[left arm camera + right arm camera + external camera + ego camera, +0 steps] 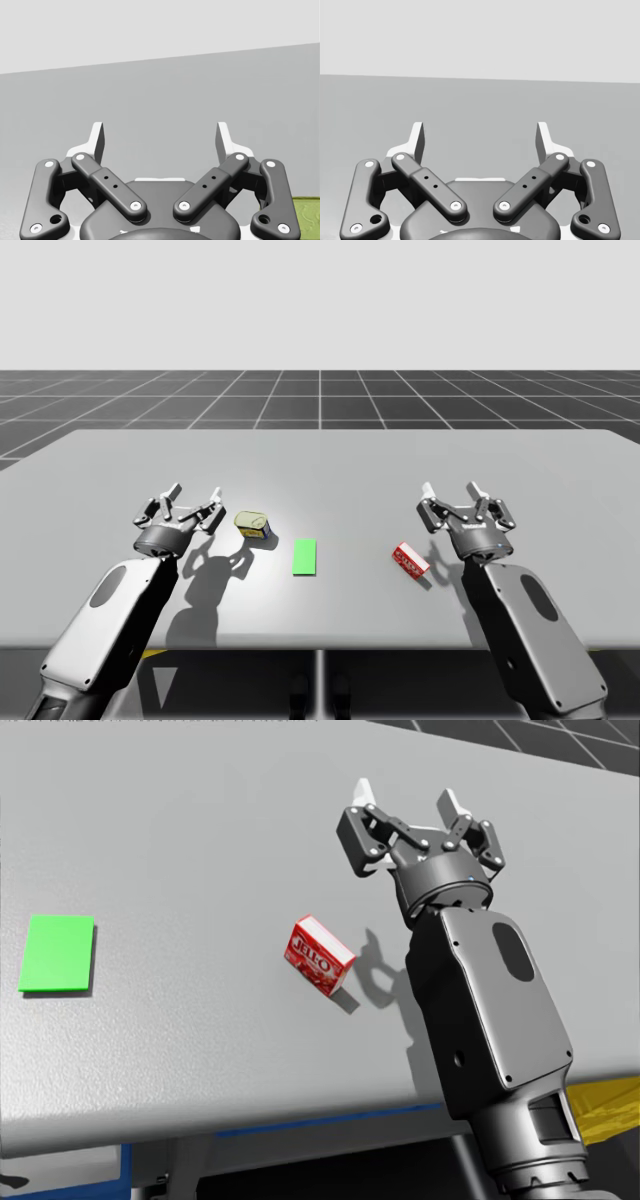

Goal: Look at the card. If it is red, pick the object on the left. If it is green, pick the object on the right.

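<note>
Card: the green card (305, 556) is lying flat on the grey table (330, 465), midway between the two objects, face up and unobstructed. Being green, it is pointing the task to the object on the right.

Task object: the red box (410, 560) is standing on a narrow edge to the right of the card, turned at an angle to the table edge. In the head view the same box (319, 955) is resting just beside the forearm of the right arm, nearer the body than the fingers, and nothing is touching it.

Right gripper (450, 490): it is hovering just past the box and off to its outer side, fingers spread wide and holding nothing. The right wrist view is confirming this: bare table is showing between the spread fingers (418, 135). In my judgement this arm is placed here because it is the near arm for the box. It is needing to draw back and inward over the box before closing.

Left gripper (195, 495): it is also standing spread and empty, with an olive-green can (253, 525) standing upright just beside it. The can is the left-hand object and is not wanted here.

Obstructions: the can and the card are lying well apart from the box. The box's angle is the one matter needing care, as the fingers are having to line up across it.
</note>
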Action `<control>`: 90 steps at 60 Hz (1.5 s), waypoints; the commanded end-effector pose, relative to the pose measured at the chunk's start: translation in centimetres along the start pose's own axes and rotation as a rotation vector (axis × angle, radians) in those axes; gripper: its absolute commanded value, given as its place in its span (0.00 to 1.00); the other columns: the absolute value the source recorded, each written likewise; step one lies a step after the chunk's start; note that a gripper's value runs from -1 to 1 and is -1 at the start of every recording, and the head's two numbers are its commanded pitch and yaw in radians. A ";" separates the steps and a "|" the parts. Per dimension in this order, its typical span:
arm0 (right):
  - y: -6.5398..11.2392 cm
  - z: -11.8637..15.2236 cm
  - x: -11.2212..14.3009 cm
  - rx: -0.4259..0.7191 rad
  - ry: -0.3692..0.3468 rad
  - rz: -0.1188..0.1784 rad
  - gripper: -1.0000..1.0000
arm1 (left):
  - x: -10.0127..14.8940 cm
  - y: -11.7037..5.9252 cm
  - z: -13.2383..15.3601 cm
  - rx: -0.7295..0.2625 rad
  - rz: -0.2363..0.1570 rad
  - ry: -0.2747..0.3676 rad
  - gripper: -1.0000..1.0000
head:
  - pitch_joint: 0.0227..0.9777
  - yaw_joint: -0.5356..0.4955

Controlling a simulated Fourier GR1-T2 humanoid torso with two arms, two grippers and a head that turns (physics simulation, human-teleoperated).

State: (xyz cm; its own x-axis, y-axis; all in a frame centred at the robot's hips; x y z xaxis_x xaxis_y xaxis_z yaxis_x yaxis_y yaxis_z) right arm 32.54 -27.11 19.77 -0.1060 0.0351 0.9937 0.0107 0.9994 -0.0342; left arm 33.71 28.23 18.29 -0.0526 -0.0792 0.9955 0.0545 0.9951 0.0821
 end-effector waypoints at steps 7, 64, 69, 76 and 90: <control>0.3 0.6 0.9 0.050 0.020 -0.041 0.00 | 0.0 0.1 0.0 0.003 0.004 0.000 0.00 | 0.94 0.17; 0.6 14.2 -3.5 0.465 0.124 0.005 0.00 | -0.2 0.1 -0.1 -0.002 0.009 0.008 0.00 | 0.92 0.17; 0.6 13.9 -4.4 0.454 0.144 0.009 0.00 | -0.2 0.1 -0.1 -0.002 0.009 0.008 0.00 | 0.92 0.17; 0.4 13.2 -5.5 0.444 0.169 0.014 0.00 | -0.2 0.1 -0.1 -0.002 0.009 0.008 0.00 | 0.92 0.18; 0.3 11.4 -6.7 0.435 0.209 0.025 0.00 | -0.2 0.1 -0.1 -0.002 0.009 0.008 0.00 | 0.92 0.18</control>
State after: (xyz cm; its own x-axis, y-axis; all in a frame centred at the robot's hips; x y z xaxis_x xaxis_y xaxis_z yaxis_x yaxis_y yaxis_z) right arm 20.80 -26.89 12.70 0.0722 0.0932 0.9930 -0.4143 0.9085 -0.0551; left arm 33.76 28.35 18.10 -0.0442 -0.0708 0.9965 0.0570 0.9957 0.0733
